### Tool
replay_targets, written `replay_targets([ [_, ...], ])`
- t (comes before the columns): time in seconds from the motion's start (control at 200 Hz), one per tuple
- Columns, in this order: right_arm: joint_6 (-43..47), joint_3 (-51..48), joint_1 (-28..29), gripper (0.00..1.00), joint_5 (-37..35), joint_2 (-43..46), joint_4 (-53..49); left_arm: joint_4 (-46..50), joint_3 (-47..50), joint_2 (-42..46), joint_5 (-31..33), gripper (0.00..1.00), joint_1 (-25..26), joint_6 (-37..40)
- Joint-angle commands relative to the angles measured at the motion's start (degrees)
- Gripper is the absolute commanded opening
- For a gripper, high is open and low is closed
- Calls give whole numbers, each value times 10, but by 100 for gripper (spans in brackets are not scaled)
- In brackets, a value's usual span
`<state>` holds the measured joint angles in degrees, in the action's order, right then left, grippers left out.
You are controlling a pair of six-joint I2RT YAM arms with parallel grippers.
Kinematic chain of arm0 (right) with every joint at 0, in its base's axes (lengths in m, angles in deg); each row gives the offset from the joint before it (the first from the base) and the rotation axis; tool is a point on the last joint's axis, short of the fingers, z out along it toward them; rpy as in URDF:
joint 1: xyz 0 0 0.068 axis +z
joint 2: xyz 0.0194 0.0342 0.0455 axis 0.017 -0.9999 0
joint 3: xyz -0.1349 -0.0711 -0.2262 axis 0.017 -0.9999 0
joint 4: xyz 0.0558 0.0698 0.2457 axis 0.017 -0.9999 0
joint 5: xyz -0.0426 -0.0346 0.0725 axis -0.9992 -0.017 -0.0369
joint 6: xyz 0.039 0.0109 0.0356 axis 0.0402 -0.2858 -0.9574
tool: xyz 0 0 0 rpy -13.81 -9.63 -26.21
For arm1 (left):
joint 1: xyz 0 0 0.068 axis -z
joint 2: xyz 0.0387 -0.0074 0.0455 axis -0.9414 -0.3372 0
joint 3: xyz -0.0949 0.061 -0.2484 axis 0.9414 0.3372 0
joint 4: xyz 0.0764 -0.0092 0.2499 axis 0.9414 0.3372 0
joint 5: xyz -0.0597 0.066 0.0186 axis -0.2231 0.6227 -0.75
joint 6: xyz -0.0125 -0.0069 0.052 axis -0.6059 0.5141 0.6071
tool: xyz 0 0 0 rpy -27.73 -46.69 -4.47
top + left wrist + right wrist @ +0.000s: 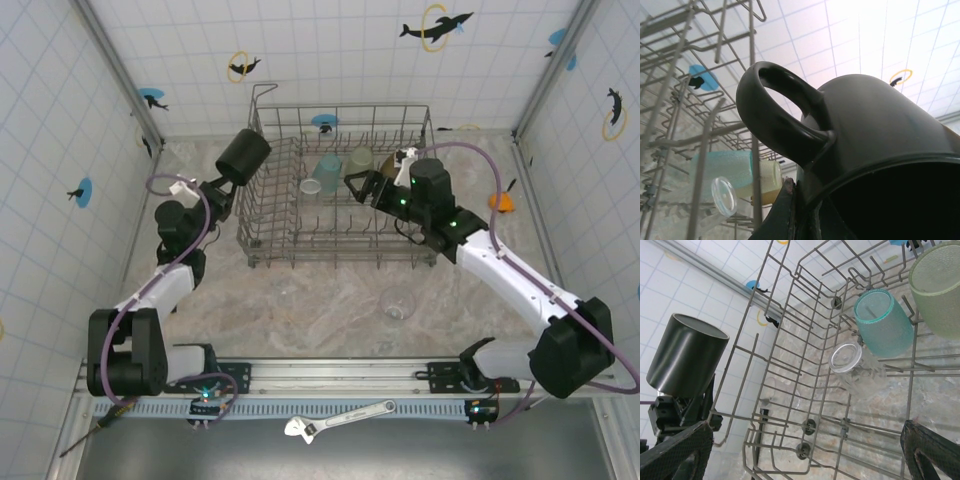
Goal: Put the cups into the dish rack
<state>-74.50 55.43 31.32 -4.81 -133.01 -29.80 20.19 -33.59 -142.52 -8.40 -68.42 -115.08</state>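
My left gripper (pixel 226 186) is shut on the rim of the black mug (pixel 243 158), held tilted just outside the left wall of the grey wire dish rack (pixel 340 262). The left wrist view has the mug (pixel 875 140) close up, handle to the left, with the gripper (pixel 799 200) pinching its rim. Inside the rack lie a teal tumbler (pixel 325 172), a pale green one (pixel 360 160), an amber one (pixel 390 160) and a clear one (pixel 310 187). My right gripper (pixel 358 185) hangs open over the rack's middle, its fingers (pixel 675 450) wide apart above the tines, holding nothing.
Two clear tumblers (pixel 398 303) (pixel 283 293) stand on the table in front of the rack. A small orange object (pixel 503 201) sits at the right wall. A wrench (pixel 340 418) lies on the near ledge. Tiled walls close in the sides and back.
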Motion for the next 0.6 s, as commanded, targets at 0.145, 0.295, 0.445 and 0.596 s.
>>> replay_targets([
  [0.145, -55, 52, 9, 100, -2, -25, 67, -22, -69, -1, 9, 0, 48, 48],
  [0.295, -58, 78, 10, 100, 13, -40, 64, 18, -108, -11, 5, 0, 70, 77],
  [0.445, -56, 98, 9, 100, 28, -46, 58, 45, -142, -22, -4, 0, 81, 97],
  [0.596, -70, 114, -3, 100, 72, -53, 67, 66, -186, -55, -31, 0, 96, 114],
])
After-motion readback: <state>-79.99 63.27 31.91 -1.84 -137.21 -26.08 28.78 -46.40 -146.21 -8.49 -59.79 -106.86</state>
